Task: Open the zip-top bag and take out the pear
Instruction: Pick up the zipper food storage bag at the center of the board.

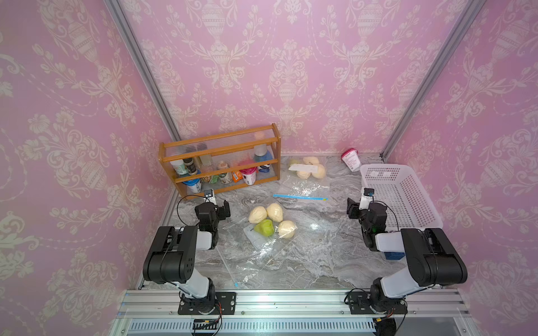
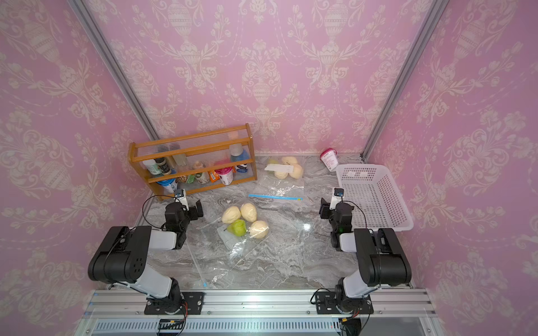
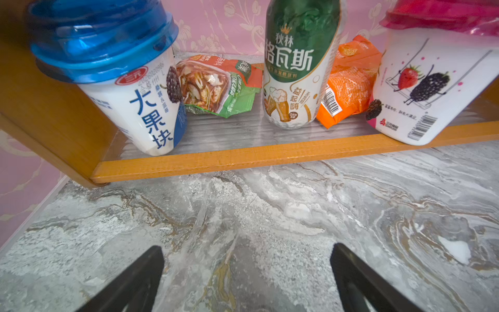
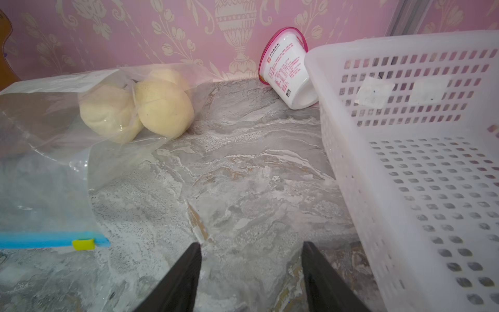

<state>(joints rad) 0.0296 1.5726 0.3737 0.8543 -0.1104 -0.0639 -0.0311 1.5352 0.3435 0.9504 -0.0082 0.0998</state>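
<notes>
A green pear [image 1: 264, 227] [image 2: 237, 227] lies inside a clear zip-top bag [image 1: 262, 261] [image 2: 233, 256] at mid-table, among three pale yellow fruits [image 1: 257, 214]. That bag stretches toward the front edge. A second clear bag [image 1: 305, 186] [image 4: 40, 135] with pale fruits lies further back; its blue zip strip [image 1: 300, 197] [image 4: 40, 240] carries a yellow slider [image 4: 83, 244]. My left gripper [image 1: 215, 208] [image 2: 187, 209] [image 3: 247, 247] hovers open left of the pear bag, facing the rack. Open too, the right gripper [image 1: 361, 206] [image 2: 332, 208] [image 4: 251, 243] stands beside the basket, holding nothing.
A wooden rack [image 1: 219, 149] [image 3: 243, 159] with cups, bottles and snack packets stands at the back left. A white perforated basket [image 1: 398, 197] [image 4: 405, 162] fills the right side. A pink-lidded cup [image 1: 351, 158] [image 4: 286, 73] lies tipped against the back wall.
</notes>
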